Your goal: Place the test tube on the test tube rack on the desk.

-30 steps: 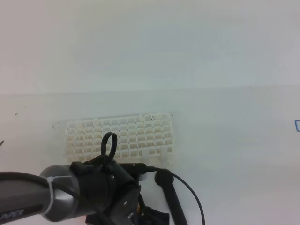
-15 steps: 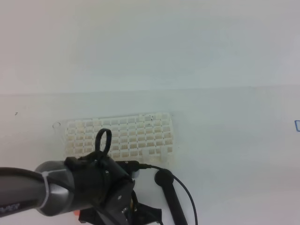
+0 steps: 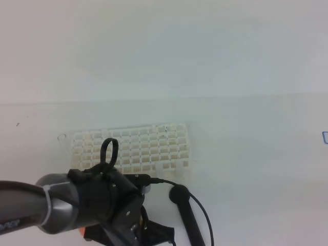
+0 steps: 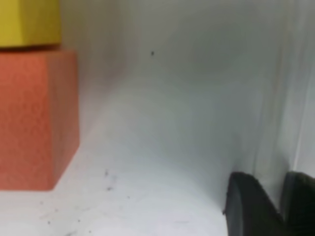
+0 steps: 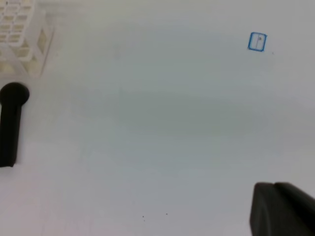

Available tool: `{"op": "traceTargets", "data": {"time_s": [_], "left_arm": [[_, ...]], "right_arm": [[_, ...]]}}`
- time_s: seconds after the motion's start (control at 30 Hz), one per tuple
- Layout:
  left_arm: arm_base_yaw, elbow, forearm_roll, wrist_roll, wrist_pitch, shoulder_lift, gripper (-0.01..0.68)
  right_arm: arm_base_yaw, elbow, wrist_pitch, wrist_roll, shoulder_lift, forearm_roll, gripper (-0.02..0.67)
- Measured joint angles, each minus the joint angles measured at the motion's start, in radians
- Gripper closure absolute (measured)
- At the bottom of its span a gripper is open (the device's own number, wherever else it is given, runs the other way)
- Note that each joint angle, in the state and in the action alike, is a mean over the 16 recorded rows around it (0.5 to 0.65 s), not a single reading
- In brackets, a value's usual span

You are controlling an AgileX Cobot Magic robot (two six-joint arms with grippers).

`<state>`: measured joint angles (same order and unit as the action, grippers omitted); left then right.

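Note:
The white test tube rack (image 3: 133, 148) lies on the desk (image 3: 246, 154) at centre left; its corner shows in the right wrist view (image 5: 22, 29). My left gripper (image 4: 280, 206) is low over the desk in front of the rack, hidden under its black wrist (image 3: 102, 205) in the high view. Its dark fingertips (image 4: 241, 206) stand close together at the bottom right. A faint clear streak, the test tube (image 4: 278, 113), runs up from between them. My right gripper (image 5: 275, 209) shows only as closed dark tips, empty, over bare desk.
A black rod with a round knob (image 3: 179, 195) lies right of the left arm and shows in the right wrist view (image 5: 12, 118). A yellow-and-orange block (image 4: 34, 108) stands close on the left gripper's left. A small blue square mark (image 5: 257, 42) is on the desk at far right.
My left arm has shifted to the left and slightly higher in the high view. The rack and the black rod have not moved.

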<state>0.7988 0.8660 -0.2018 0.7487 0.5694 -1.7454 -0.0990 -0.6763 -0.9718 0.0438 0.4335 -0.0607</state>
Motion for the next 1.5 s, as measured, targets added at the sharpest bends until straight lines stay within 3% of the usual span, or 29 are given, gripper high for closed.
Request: {"op": "traceTargets", "data": {"time_s": [0.43, 0.77, 0.97, 1.2, 1.37, 1.5], "left_arm": [[0.0, 0.022, -0.001, -0.007, 0.075, 0.051, 0.562], [0.0, 0.092, -0.007, -0.036, 0.225, 0.298, 0.562], [0.0, 0.115, -0.033, -0.062, 0.26, 0.535, 0.562], [0.0, 0.092, -0.125, -0.066, 0.226, 0.817, 0.562], [0.0, 0.006, -0.215, -0.05, 0.101, 1.001, 0.562], [0.0, -0.118, -0.28, -0.039, -0.082, 1.127, 0.562]], "right_arm": [[0.0, 0.0, 0.002, 0.0, 0.0, -0.005, 0.65], [0.0, 0.0, 0.062, 0.047, 0.0, -0.137, 0.65], [0.0, 0.0, 0.159, 0.144, 0.0, -0.335, 0.65], [0.0, -0.002, 0.26, 0.417, 0.022, -0.699, 0.65], [0.0, -0.02, 0.277, 0.654, 0.064, -0.939, 0.65], [0.0, -0.049, 0.247, 0.825, 0.112, -1.077, 0.65]]}}
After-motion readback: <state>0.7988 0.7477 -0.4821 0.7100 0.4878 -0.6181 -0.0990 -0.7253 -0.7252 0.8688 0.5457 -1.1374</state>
